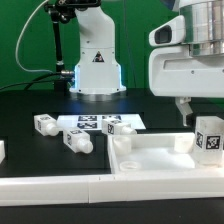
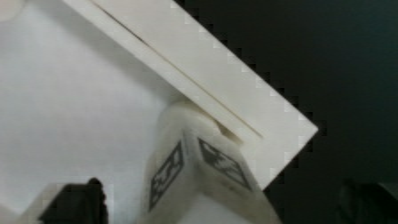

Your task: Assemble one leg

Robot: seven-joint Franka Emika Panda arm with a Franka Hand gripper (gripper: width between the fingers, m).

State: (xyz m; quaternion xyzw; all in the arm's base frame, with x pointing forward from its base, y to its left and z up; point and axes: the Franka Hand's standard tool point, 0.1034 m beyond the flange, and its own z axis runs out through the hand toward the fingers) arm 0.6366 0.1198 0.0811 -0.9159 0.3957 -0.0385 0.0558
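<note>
One leg (image 1: 208,136), a short white peg with black-and-white tags, stands upright at the corner of the large white tray-like part (image 1: 150,158) on the exterior view's right. My gripper (image 1: 199,113) hangs just above it. In the wrist view the same leg (image 2: 199,168) sits between my two dark fingers (image 2: 75,202), with a gap on each side, so the gripper (image 2: 221,206) is open around it without touching. Three loose legs lie on the black table: one (image 1: 45,124), another (image 1: 78,142) and a third (image 1: 118,128).
The marker board (image 1: 92,121) lies flat behind the loose legs. The robot base (image 1: 96,62) stands at the back middle. A white block edge (image 1: 2,150) shows at the exterior view's far left. The tray's raised rim (image 2: 214,70) runs close to the leg.
</note>
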